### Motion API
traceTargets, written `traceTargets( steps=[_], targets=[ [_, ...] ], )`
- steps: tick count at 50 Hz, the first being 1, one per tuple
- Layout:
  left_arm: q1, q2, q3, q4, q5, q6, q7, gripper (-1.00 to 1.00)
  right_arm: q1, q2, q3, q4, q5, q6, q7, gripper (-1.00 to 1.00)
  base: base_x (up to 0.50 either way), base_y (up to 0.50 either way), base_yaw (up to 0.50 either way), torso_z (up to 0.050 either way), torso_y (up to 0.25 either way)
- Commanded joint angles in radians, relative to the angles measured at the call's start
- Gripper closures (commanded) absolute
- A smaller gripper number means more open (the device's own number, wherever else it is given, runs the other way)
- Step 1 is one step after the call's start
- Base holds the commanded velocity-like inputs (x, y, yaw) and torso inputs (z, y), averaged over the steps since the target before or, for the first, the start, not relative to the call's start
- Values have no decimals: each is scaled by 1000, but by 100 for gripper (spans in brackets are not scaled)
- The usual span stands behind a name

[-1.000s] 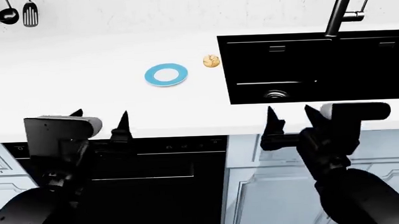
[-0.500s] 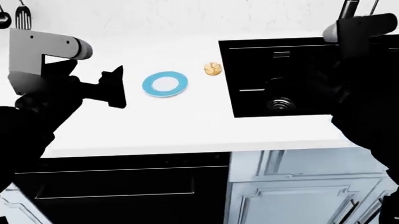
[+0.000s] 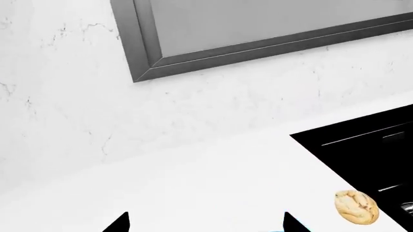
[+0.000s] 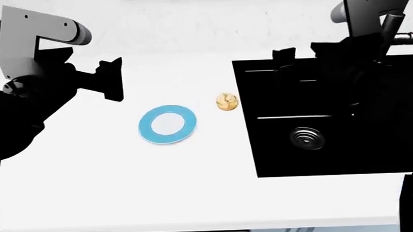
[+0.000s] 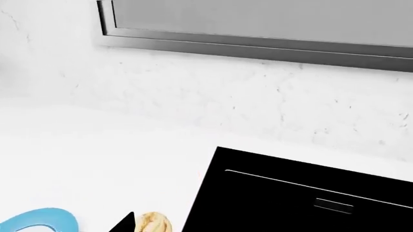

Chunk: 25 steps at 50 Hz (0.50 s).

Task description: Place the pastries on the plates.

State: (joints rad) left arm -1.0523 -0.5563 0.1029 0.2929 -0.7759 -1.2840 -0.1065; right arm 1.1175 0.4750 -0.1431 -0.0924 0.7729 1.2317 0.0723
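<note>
Only the head view shows the whole blue-rimmed plate (image 4: 167, 124), empty, near the lumpy golden bun (image 4: 226, 102); both grippers hover spread, empty.

blue-rimmed plate (image 5: 36, 220): cut by right wrist edge | left tool (image 3: 203, 223): only fingertips show

A white counter (image 5: 96, 159) stretches ahead of the right gripper, whose one visible dark fingertip (image 5: 124, 223) pokes into the frame's lower edge. Just beside that fingertip lies the pale-golden bun (image 5: 153, 223), with part of the blue-rimmed plate (image 5: 38, 221) a little off on the fingertip's other side. Beyond the bun sits the black sink (image 5: 297, 193), and farther ahead rises a white marbled wall (image 5: 258, 106) carrying a grey-framed panel (image 5: 258, 29).
</note>
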Motion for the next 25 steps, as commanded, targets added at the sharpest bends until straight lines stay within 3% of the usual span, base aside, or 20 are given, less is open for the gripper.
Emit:
traceTargets(
  steps=[1, 25],
  targets=[
    [-5, -14, 1, 9, -13, -15, -2, -100, -4, 5, 2, -9, 19, 25, 9, -100, 500, 27, 0, 0, 0],
    [16, -16, 35, 0, -9, 8, 5, -100, -21, -1, 9, -29, 42, 32, 26, -100, 470, 27, 0, 0, 1]
  ],
)
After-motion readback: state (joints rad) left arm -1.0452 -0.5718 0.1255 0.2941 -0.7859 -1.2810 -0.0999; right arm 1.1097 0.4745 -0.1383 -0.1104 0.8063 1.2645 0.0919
